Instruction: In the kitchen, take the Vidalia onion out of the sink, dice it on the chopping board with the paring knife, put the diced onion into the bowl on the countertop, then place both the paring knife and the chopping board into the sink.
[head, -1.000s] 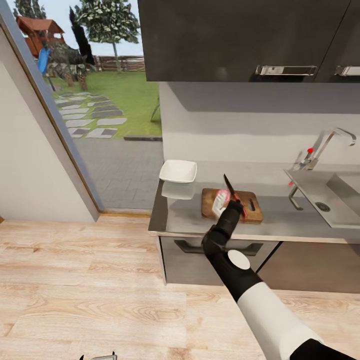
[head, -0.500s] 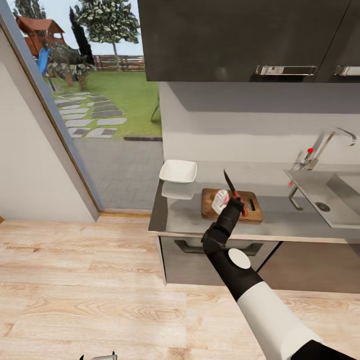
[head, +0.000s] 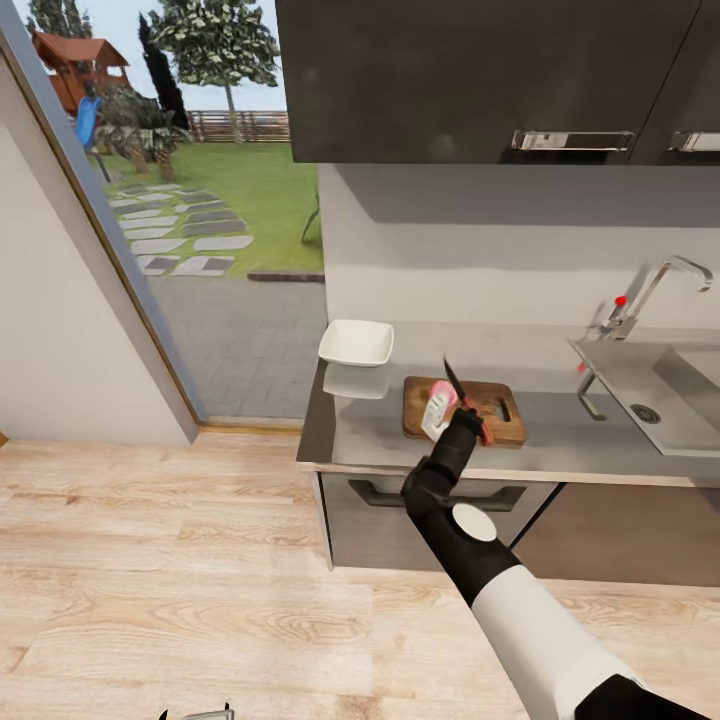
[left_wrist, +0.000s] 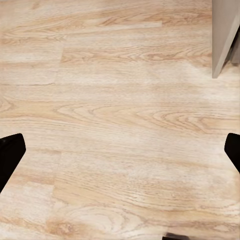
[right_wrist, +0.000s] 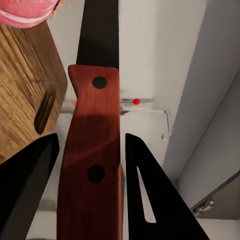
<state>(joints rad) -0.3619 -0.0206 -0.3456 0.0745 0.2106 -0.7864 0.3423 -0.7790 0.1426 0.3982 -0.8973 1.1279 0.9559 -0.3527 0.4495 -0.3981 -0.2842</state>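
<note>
Right gripper (head: 466, 408) w/ knife (head: 458, 386) over board (head: 500, 424)

Fingers (right_wrist: 30, 185) clamped on the red handle, blade tilted up and away toward the wall. Onion (head: 438, 408), pink and white, sits on the board's left part, just left of the gripper. White bowl (head: 356, 343) on counter (head: 560, 450), far-left of board. Sink (head: 655, 390) well right, w/ tap (head: 650, 290). Left gripper (left_wrist: 120, 165): fingers wide apart over wood floor (left_wrist: 120, 100), holding nothing.

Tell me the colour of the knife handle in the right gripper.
Dark red handle with two black rivets, clearest in the right wrist view.
</note>
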